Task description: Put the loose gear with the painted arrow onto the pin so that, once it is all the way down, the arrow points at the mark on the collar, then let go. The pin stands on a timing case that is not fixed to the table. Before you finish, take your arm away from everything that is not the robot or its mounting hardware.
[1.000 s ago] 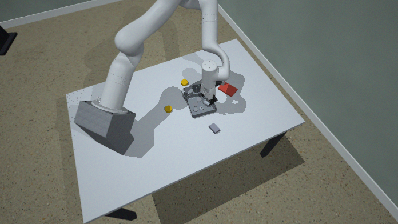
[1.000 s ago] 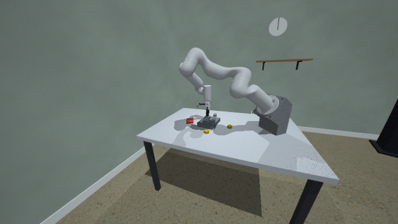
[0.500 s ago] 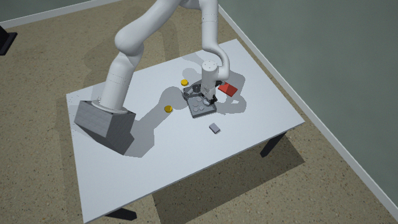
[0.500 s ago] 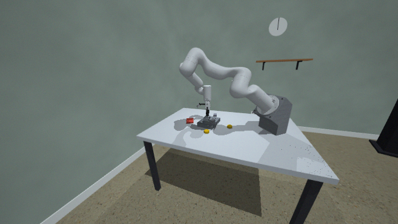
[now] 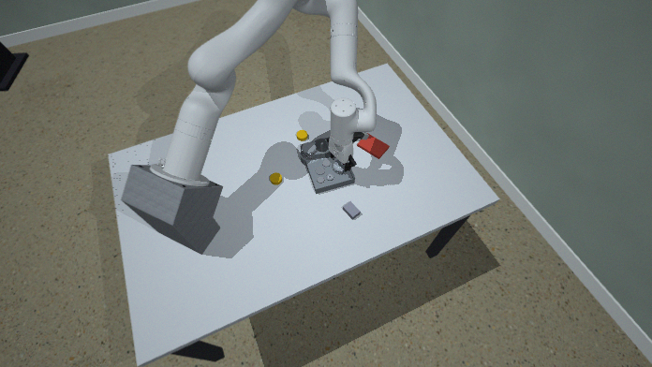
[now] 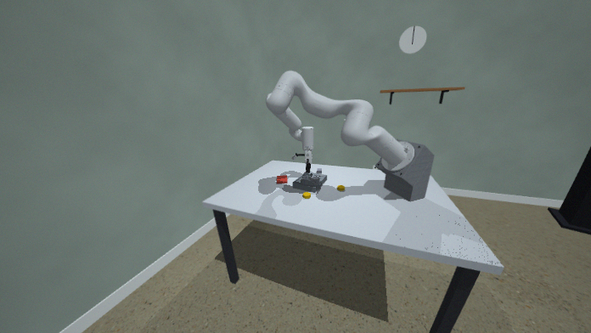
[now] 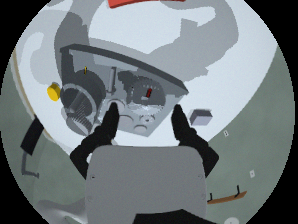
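The dark grey timing case lies mid-table and carries several round grey parts. It also shows in the exterior view. In the wrist view the case has a large toothed round part on its left. A smaller grey part with a small red mark sits just ahead of my fingers. I cannot tell whether that mark is the gear's arrow or the collar's mark. My gripper hangs low over the case's right side, open, with nothing between the fingers.
A red block lies just beyond the case. Two yellow discs lie to its left. A small grey block lies nearer the front edge. The arm's base stands at the table's left.
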Robot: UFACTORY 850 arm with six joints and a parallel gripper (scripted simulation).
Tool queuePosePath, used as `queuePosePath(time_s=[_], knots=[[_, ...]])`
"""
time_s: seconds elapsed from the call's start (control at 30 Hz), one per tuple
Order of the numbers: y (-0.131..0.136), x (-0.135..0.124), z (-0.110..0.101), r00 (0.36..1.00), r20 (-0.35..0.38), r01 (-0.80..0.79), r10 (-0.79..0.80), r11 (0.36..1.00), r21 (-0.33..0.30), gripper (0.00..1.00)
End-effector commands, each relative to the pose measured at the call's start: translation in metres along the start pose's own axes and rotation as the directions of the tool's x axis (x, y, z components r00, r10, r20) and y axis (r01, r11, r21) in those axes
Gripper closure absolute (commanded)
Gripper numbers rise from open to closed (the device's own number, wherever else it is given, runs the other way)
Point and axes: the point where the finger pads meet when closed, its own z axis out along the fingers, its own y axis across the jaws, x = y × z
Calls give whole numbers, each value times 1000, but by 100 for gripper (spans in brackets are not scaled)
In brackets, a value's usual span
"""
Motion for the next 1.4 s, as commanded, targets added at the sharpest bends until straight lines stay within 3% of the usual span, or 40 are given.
queuePosePath(time_s=[0.0, 1.37], knots=[[0, 0, 0, 1000, -1, 0, 0, 1000, -1, 7], [0, 0, 25, 1000, -1, 0, 0, 1000, -1, 7]])
